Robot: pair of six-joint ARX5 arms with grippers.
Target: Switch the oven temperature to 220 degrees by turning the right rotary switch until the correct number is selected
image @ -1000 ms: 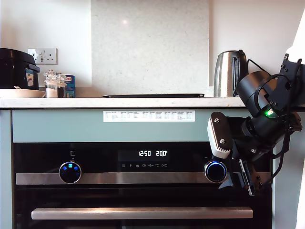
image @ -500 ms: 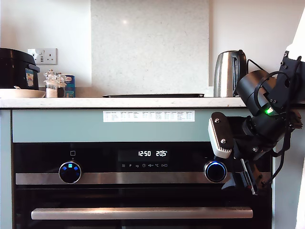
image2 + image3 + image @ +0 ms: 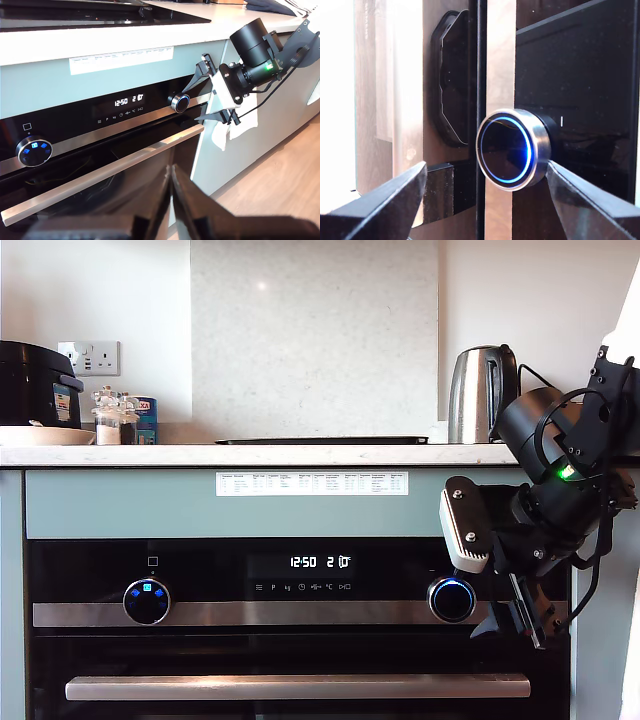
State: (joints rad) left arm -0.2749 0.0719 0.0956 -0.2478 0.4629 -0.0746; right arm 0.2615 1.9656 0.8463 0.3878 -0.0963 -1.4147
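Observation:
The oven (image 3: 300, 614) has a black glass front, a steel strip and a long bar handle (image 3: 298, 686). Its display (image 3: 320, 562) shows 12:50 and a temperature with an unclear middle digit. The right rotary switch (image 3: 452, 600) is a dark knob with a blue ring (image 3: 512, 149). My second gripper (image 3: 483, 585) is open and straddles it at the exterior view's right. In the second wrist view one finger (image 3: 590, 200) sits against the knob's rim and the other finger (image 3: 385, 205) stands apart. My first gripper (image 3: 171, 172) is shut, back from the oven, out of the exterior view.
A second knob with blue icons (image 3: 147, 601) sits at the exterior view's left. On the countertop (image 3: 250, 454) stand a kettle (image 3: 482, 393), a black appliance (image 3: 35, 385), small jars (image 3: 112, 417) and a flat hob (image 3: 325, 440). A white cloth (image 3: 235, 131) hangs beside the oven.
The temperature readout went from 200 to 205 and now shows a changing digit. My second gripper has rotated slightly around the right knob.

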